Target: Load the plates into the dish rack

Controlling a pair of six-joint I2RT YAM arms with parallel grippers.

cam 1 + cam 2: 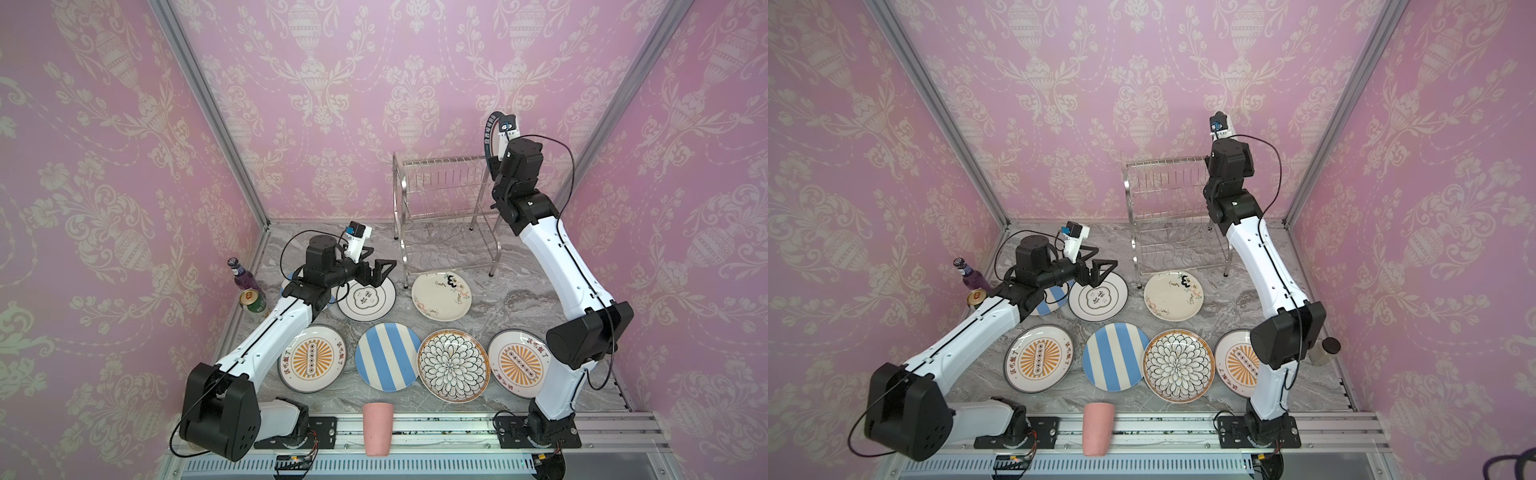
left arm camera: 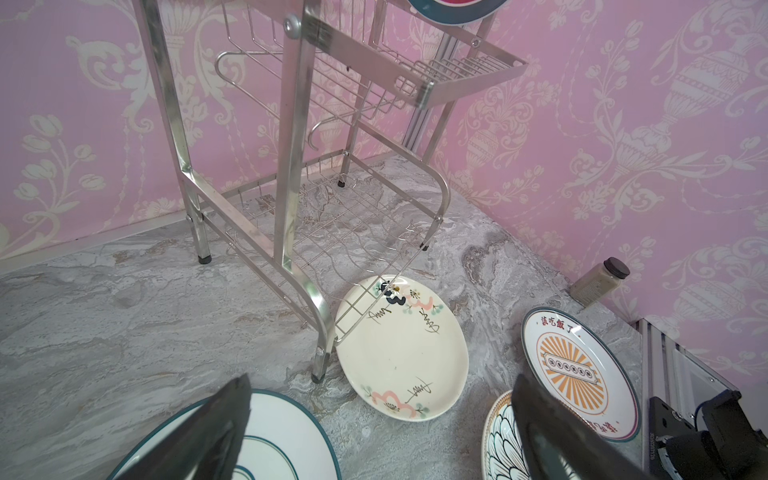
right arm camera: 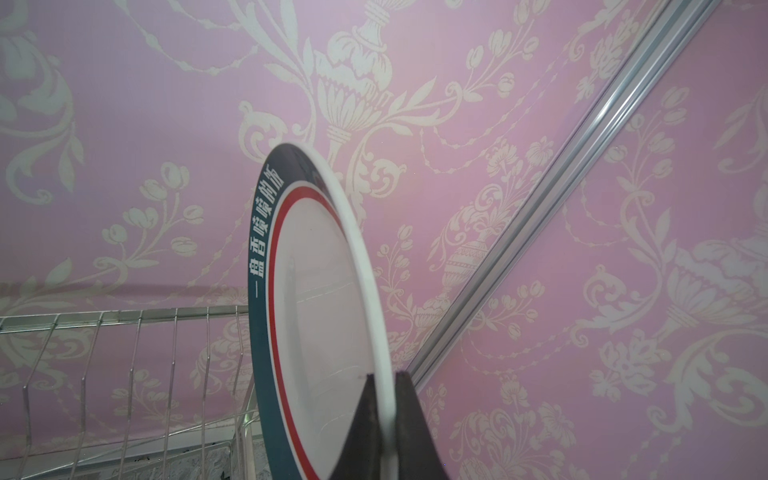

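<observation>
Glossy round ceramic lies all over the grey marbled surface (image 1: 519, 291). The dish rack (image 1: 440, 161), thin shiny silver wire in 2 tiers with upright prongs, stands at 12 to 1 o'clock in both top views.

My right claw (image 3: 385, 386) is raised at the rack's 3 o'clock end. Its jaws are nearly closed, pinching the thin white edge of the navy-rimmed plate (image 3: 316, 311). That plate stands on edge above the upper tier; I cannot tell whether its lower edge touches the prongs.

My left claw (image 2: 381, 380) sits at 9 o'clock, spread wide and holding nothing, over the black-ringed plate (image 1: 365, 297).

The cream floral plate (image 1: 441, 296) lies flat at the rack's 6 o'clock, its far rim under the lower tier's front corner. Toward 6 o'clock, 4 plates lie flat in a row, edge to edge:
- an orange-sunburst plate (image 1: 311, 358)
- a blue-white striped plate (image 1: 387, 356)
- a black-white petal plate (image 1: 452, 365)
- a second orange-sunburst plate (image 1: 517, 361)

A second striped plate (image 1: 1050, 301) is mostly hidden under my left arm. A matte pink cup (image 1: 377, 430) lies on its side on the front rail at 6 o'clock; I cannot see inside it.
</observation>
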